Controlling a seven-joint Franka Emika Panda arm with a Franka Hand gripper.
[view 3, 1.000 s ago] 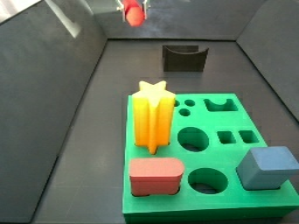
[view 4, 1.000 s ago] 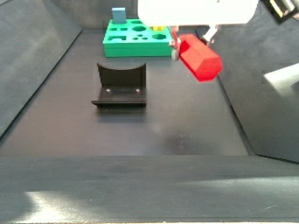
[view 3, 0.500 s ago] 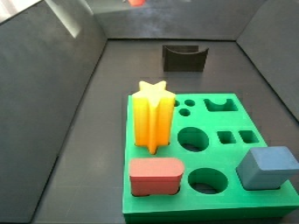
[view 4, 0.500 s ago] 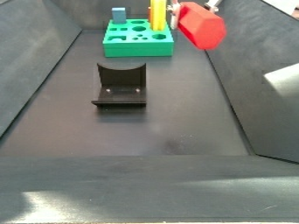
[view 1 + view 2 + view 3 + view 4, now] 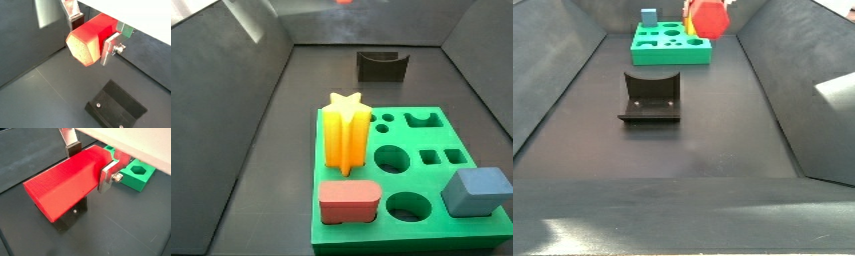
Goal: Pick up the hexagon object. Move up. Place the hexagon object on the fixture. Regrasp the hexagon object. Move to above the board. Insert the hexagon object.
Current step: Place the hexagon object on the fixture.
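Note:
My gripper (image 5: 92,35) is shut on the hexagon object (image 5: 90,40), a bright red prism with a hexagonal end, held lengthwise between the silver fingers (image 5: 109,47). It also shows in a wrist view (image 5: 67,183). It hangs high in the air: in a side view (image 5: 708,18) it is at the top edge, and in a side view (image 5: 344,2) only a sliver shows. The fixture (image 5: 651,95), dark with a U-shaped notch, stands on the floor well below, and shows in a wrist view (image 5: 117,107). The green board (image 5: 438,232) lies flat with shaped holes.
On the board stand a yellow star (image 5: 346,130), a salmon-pink rounded block (image 5: 348,200) and a blue block (image 5: 480,190). The board also shows in a side view (image 5: 671,45) and a wrist view (image 5: 137,170). Dark sloped walls (image 5: 225,120) enclose the floor.
My gripper has risen with the hexagon object still held. It has almost left the top of both side views and shifted a little sideways.

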